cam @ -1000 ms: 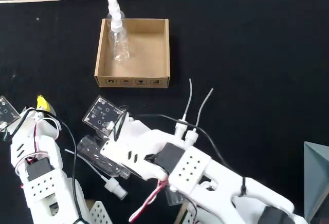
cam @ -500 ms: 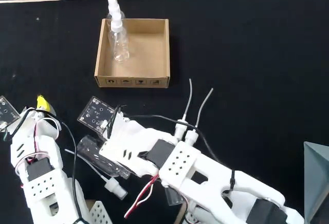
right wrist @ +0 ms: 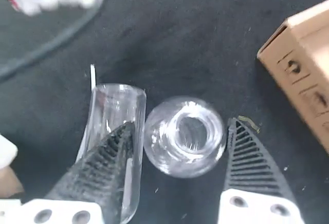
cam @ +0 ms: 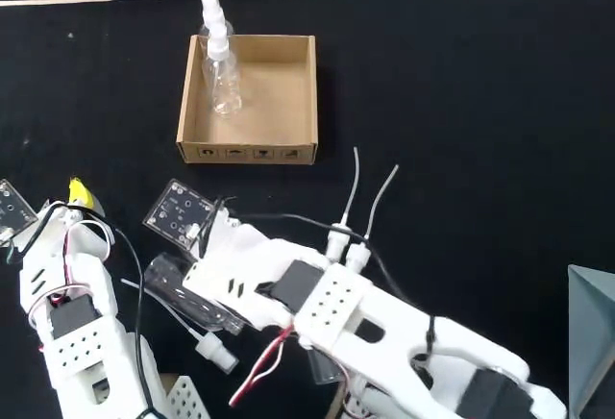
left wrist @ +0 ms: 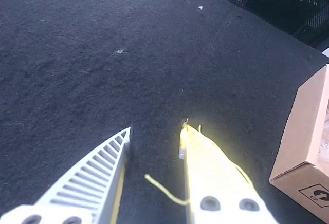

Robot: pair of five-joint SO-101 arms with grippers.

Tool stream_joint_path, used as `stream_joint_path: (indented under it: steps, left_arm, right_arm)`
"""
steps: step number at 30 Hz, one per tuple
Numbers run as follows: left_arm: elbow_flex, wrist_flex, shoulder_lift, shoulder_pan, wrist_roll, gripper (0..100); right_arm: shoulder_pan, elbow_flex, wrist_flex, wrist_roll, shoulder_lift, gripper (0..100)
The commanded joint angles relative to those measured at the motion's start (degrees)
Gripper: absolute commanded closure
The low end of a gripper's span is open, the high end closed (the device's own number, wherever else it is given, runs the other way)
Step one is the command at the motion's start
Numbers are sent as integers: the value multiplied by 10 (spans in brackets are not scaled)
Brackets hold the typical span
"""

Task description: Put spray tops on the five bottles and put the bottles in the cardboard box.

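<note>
Right arm has edged slightly downward since earlier frames; left arm unchanged. Right gripper spread wide, straddling upright uncapped bottle, not pinching it; lying bottle just beside one finger. Left gripper spread, empty, over black table. Cardboard box holds capped bottle by side wall; second capped bottle at far corner, inside or behind unclear.

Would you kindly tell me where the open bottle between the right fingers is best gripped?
Grip the open bottle across its round body, descending from above: it seems to stand mouth up between the right end effector's open fingers, with a lying bottle crowding one side.
</note>
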Motion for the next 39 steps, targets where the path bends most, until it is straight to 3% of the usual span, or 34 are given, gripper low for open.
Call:
stream_joint_path:
  steps: [1, 17, 28, 39]
  left_arm:
    - [-4, -13, -9, 0, 3, 851]
    - [-4, -12, -9, 0, 2, 851]
    - [-4, -12, -9, 0, 2, 851]
    - [-4, -13, -9, 0, 2, 851]
  right_arm:
    - [17, -56, -12, 4, 21, 759]
    - [17, -55, -15, 4, 26, 764]
    - [44, -55, -13, 4, 22, 949]
    - [53, -59, 47, 24, -60, 957]
